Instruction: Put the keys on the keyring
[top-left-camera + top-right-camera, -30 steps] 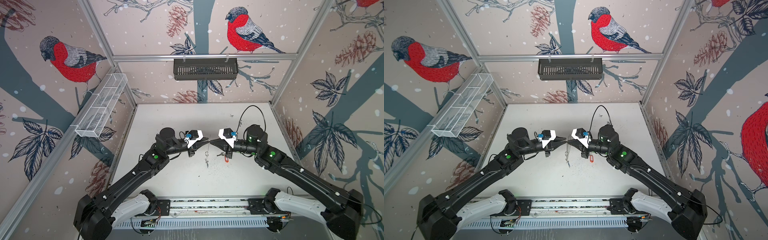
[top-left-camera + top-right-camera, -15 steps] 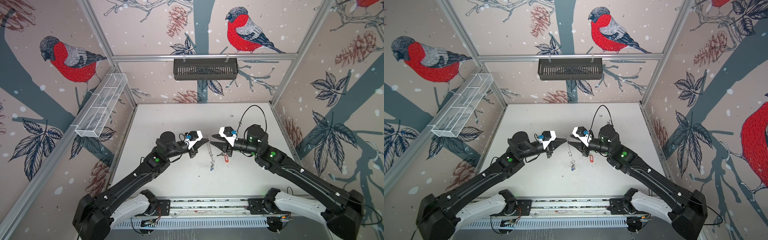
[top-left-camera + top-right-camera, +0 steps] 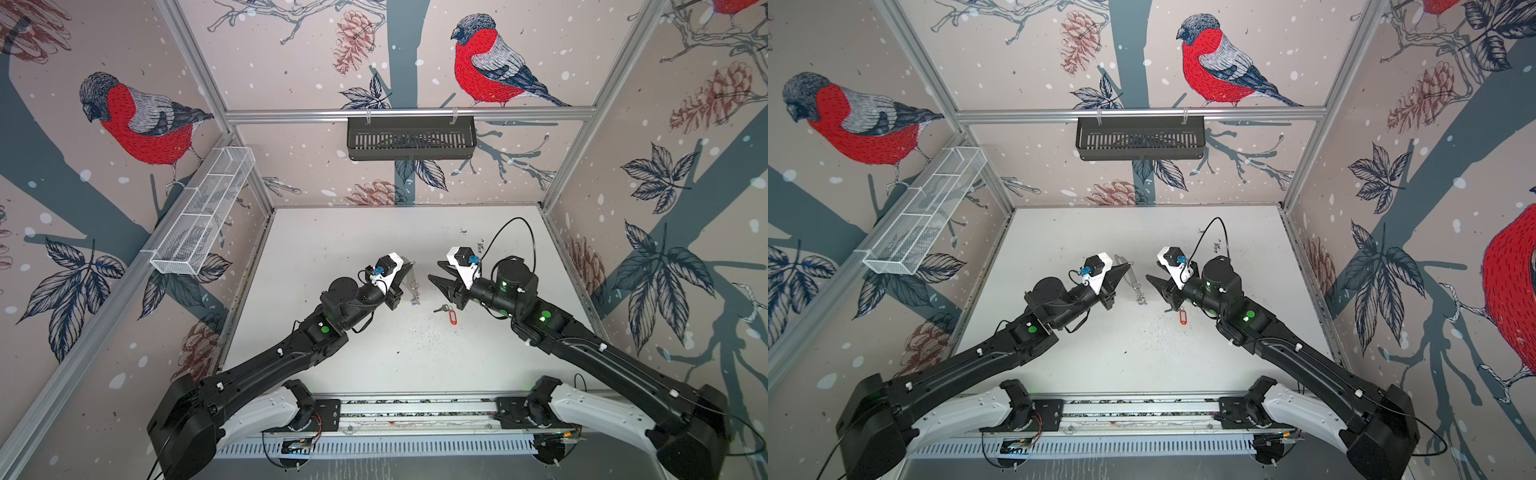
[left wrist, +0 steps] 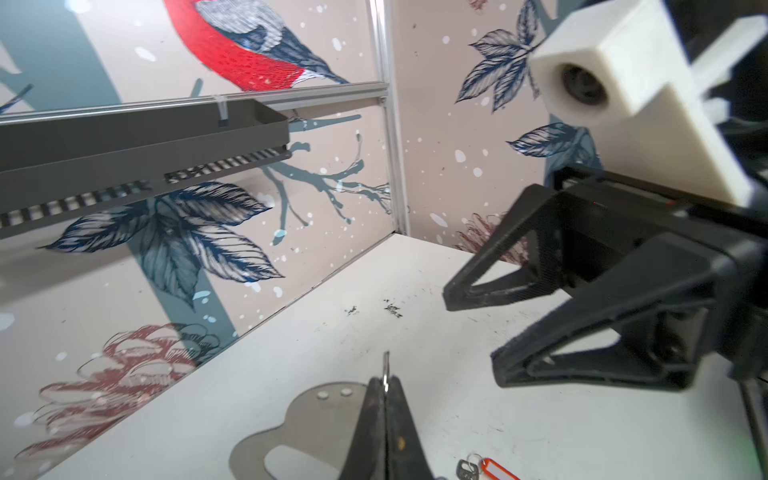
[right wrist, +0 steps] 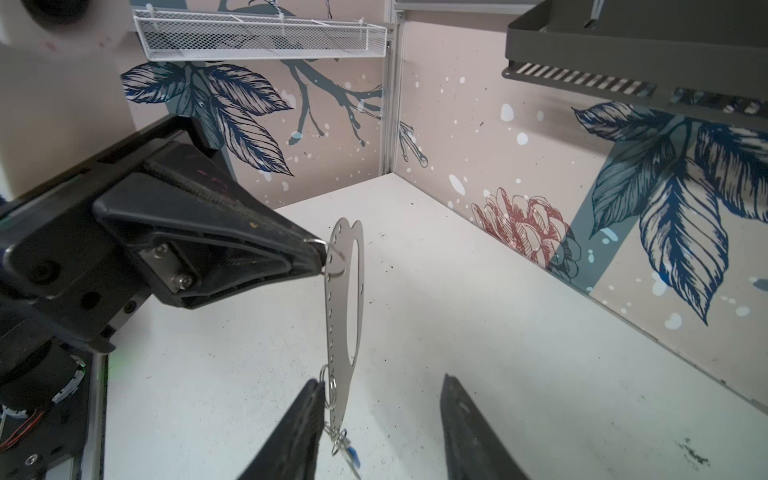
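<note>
My left gripper (image 3: 408, 266) (image 3: 1126, 266) (image 4: 386, 384) is shut on a small metal ring of the keyring (image 3: 410, 277) (image 3: 1133, 277) (image 5: 347, 291), a grey metal plate hanging edge-down above the table. The blue-tagged keys (image 3: 414, 300) (image 3: 1141, 301) (image 5: 349, 451) dangle from the plate's lower end. My right gripper (image 3: 435, 282) (image 3: 1152, 282) (image 5: 382, 419) (image 4: 473, 328) stands open just right of the plate, holding nothing; in the right wrist view one fingertip (image 5: 309, 411) is close beside a ring. The red-tagged keys (image 3: 451, 316) (image 3: 1182, 316) (image 4: 492, 471) lie on the table below the right gripper.
A dark slotted basket (image 3: 411, 137) hangs on the back wall. A white mesh basket (image 3: 203, 212) is fixed to the left wall. The white table (image 3: 374, 232) is walled on three sides. Black specks mark its surface.
My right gripper has opened and drawn back to the right, away from the plate. The left gripper stays shut, and the plate with the blue-tagged keys now hangs from it alone.
</note>
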`<action>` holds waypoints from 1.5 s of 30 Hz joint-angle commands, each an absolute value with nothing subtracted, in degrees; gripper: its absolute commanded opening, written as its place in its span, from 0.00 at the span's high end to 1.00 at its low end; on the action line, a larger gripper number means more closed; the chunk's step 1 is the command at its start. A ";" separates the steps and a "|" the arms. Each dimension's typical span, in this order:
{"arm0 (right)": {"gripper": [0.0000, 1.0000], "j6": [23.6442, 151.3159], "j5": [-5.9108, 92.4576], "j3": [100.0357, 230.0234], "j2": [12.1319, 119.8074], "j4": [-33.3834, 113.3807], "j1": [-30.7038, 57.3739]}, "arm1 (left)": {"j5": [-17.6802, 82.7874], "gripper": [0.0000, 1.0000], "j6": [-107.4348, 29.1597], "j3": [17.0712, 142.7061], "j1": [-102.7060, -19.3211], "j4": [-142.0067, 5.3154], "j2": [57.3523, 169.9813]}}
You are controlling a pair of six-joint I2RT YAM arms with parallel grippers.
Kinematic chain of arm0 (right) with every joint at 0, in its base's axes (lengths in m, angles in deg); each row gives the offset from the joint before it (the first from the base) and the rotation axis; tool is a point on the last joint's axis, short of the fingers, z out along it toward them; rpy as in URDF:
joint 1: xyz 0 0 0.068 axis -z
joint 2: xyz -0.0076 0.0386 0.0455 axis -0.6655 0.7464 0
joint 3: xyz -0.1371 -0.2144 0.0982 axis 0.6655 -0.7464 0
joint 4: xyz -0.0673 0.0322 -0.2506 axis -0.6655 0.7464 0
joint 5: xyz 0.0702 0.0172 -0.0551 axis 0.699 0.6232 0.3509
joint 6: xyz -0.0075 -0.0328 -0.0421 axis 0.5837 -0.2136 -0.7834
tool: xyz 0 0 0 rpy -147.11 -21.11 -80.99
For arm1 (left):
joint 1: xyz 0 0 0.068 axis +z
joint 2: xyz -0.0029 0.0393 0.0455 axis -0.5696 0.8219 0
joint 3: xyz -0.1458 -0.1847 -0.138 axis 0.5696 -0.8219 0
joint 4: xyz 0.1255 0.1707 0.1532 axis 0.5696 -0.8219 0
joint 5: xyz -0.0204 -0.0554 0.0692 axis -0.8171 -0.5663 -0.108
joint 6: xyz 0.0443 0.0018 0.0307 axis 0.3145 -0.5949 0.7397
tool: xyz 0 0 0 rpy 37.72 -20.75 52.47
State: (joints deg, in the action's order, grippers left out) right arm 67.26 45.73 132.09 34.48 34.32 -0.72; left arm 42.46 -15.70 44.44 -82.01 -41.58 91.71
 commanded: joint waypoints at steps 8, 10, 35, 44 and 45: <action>0.51 73.85 39.08 132.21 35.89 32.19 0.14 | 60.33 1.00 -26.18 58.16 -84.40 -55.82 100.41; 0.51 74.45 38.23 132.31 36.06 32.15 0.22 | 59.96 1.00 -27.76 60.05 -84.43 -58.80 101.18; 0.55 92.03 33.80 126.95 34.85 43.42 2.35 | 48.17 1.00 -30.73 85.41 -82.89 -95.55 113.67; 0.55 99.79 33.72 121.22 36.45 44.98 2.34 | 47.12 1.00 -29.39 91.18 -82.89 -102.50 116.85; 0.55 100.55 33.89 120.54 36.89 44.73 2.34 | 47.02 1.00 -29.23 91.40 -82.89 -102.83 116.95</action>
State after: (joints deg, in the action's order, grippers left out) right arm 96.74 34.22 121.67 36.19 44.86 2.36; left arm 47.95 -30.08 90.30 -82.99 -100.25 116.62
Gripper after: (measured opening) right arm 0.451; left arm 0.048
